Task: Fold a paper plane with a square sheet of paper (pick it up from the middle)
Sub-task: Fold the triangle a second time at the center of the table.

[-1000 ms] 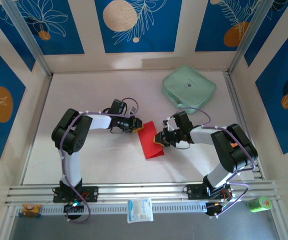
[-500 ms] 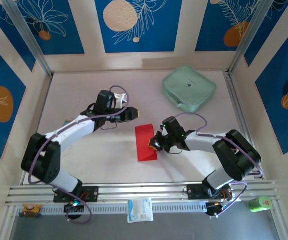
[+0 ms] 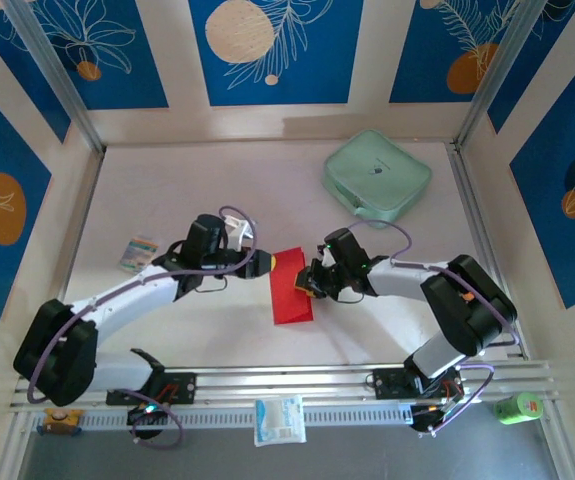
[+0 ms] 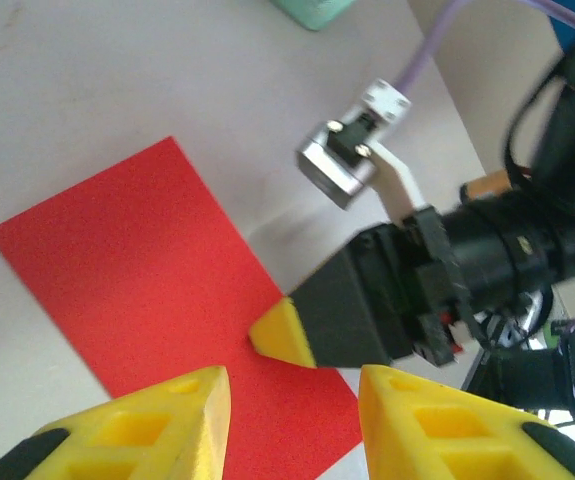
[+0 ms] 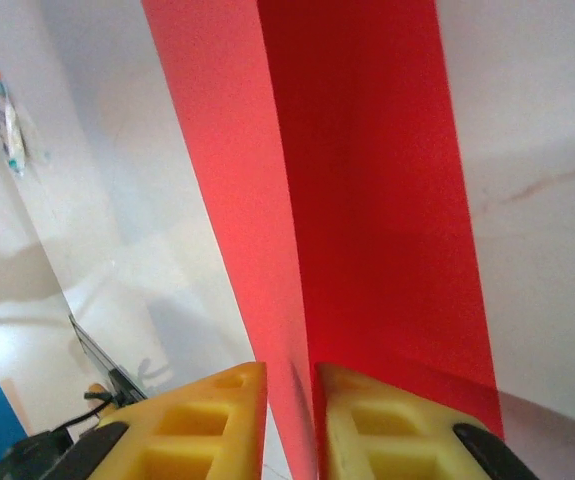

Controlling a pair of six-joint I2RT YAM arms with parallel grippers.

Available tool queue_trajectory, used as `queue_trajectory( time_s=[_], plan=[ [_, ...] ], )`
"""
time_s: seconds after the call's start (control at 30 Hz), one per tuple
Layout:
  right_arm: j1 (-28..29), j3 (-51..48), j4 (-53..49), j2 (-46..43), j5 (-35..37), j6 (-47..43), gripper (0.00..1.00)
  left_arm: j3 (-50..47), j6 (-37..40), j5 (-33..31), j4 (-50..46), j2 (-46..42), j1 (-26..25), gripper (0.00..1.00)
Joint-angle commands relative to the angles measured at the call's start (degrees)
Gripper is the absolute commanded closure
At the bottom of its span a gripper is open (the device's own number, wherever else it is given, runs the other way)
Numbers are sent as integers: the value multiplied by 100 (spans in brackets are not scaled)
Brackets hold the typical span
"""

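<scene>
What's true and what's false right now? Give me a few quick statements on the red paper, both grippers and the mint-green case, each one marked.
1. The thin bright red paper sheet lies spread out as a full square. False: it is an oblong, longer than wide, with a crease running along it.
2. The left gripper has its jaws apart with nothing between them. True.
3. The mint-green rounded zip case touches the paper. False: it sits well apart from it, toward the far right of the white table.
4. The right gripper meets the paper's right edge. True.
5. A small printed packet lies on the table's left side. True.
</scene>
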Motion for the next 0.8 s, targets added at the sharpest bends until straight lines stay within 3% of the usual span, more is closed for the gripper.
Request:
queue_trajectory(
  time_s=[0.0,0.23,0.5,0.73,0.77],
  plan=[
    [-132,214,-107,204,-479,-367,85,-180,380,-191,434,-172,-274,61],
    [-321,174,-51,283,-664,-236,95,-233,813,-1128,153,-181,-1344,58],
    [-341,183,-24,323,-728,-114,95,199,1363,-2858,-733,338,-2709,48],
    [-350,231,-93,366,-742,-96,95,860,1875,-3949,-1221,1116,-3582,40],
    [-341,228,-89,358,-734,-88,94,955,1902,-4128,-1274,1219,-3663,35]
  ],
)
